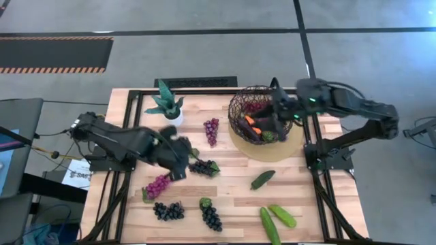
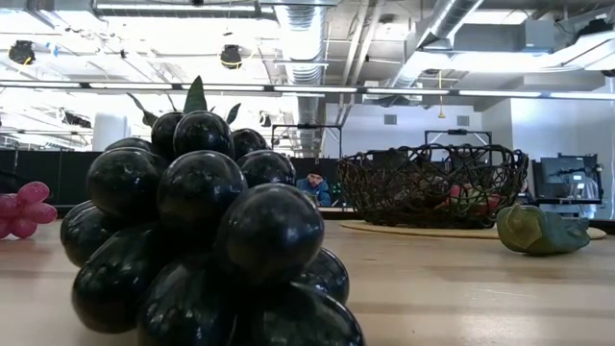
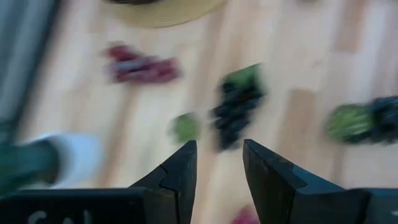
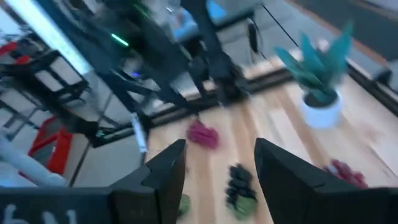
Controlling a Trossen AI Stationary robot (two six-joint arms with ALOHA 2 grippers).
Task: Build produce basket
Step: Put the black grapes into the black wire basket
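The dark wire basket [image 1: 240, 109] [image 2: 432, 185] stands on a tan disc [image 1: 272, 148] at the table's far right. It holds an orange carrot [image 1: 251, 122], dark pieces and something green. My right gripper [image 1: 276, 120] [image 4: 219, 155] is open and empty above the basket's right side. My left gripper [image 1: 182, 165] [image 3: 219, 152] is open at table centre-left, its fingers pointing at a black grape bunch with leaves [image 1: 204, 167] [image 3: 238, 106] without touching it. On the boards lie purple grapes [image 1: 211, 129], magenta grapes [image 1: 158, 185] and two more black bunches [image 1: 168, 211] [image 1: 210, 216].
Three green vegetables [image 1: 262, 180] [image 1: 281, 215] [image 1: 270, 228] lie near the table's near right. A small potted plant [image 1: 167, 105] stands at the far edge, left of the basket. Black frame rails run along both table sides. A person [image 2: 312, 183] sits in the room behind.
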